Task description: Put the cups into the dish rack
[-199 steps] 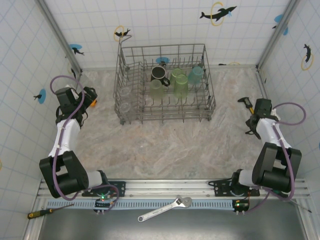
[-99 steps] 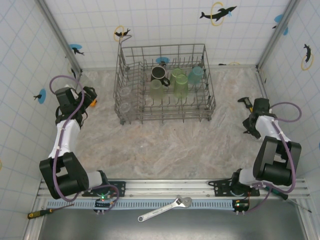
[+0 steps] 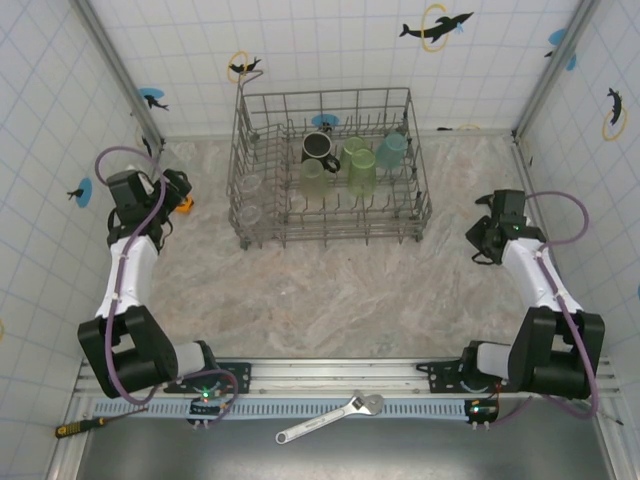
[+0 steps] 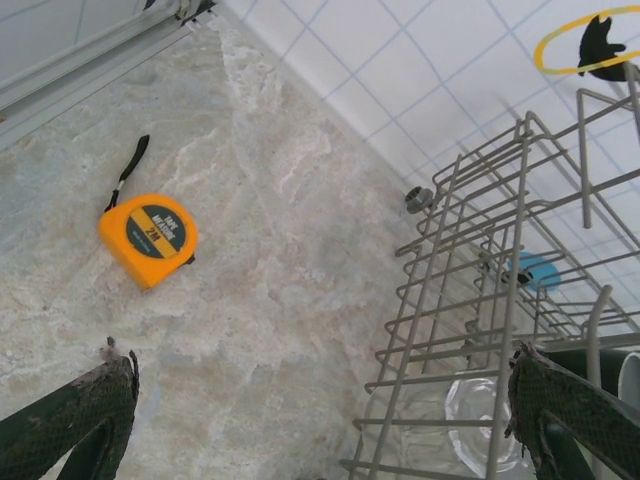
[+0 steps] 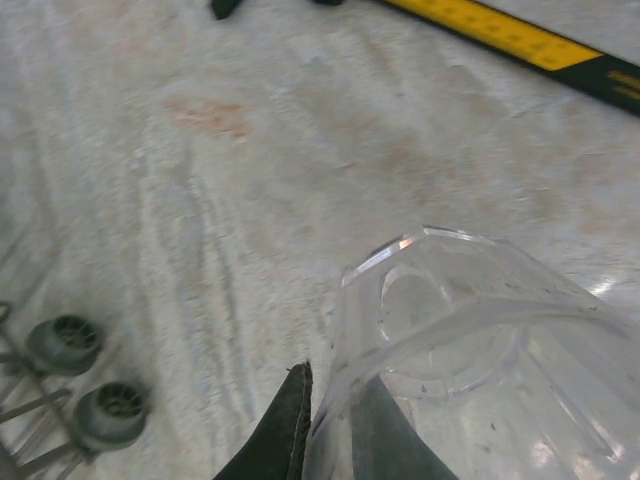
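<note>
We had our right jaws (image 5: 330,440) clamped on a clear cup (image 5: 480,330), rack (image 3: 330,238) at ten o'clock; left jaws (image 4: 320,370) apart.

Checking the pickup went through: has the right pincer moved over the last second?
Yes. The right pincer, shut on a clear cup, has shifted inward from the right wall toward the dish rack.

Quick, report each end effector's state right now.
Left end effector: open, holding nothing.
Right end effector: closed on the wall of a clear cup.
</note>
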Robot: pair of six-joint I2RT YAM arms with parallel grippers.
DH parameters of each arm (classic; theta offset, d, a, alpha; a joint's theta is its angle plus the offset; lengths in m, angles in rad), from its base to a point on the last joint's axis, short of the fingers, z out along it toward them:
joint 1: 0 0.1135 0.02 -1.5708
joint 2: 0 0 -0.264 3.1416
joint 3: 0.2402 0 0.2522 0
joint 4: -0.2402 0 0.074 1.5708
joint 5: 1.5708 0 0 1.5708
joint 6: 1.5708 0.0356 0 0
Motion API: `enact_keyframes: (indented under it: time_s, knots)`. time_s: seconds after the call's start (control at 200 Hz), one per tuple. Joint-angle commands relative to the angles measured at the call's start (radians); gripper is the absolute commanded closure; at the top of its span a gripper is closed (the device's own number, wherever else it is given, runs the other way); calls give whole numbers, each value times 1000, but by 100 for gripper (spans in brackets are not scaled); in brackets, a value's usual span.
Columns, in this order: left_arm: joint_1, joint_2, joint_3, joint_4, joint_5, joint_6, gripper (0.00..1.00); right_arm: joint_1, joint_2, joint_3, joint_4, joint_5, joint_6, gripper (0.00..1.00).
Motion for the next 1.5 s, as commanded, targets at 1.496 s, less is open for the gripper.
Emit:
enact_keyframes:
  time_s: [1.496]
  knots:
    - [-374, 26, 264, 171, 215, -425, 3, 399, 419, 382, 1102, -813, 202, 100]
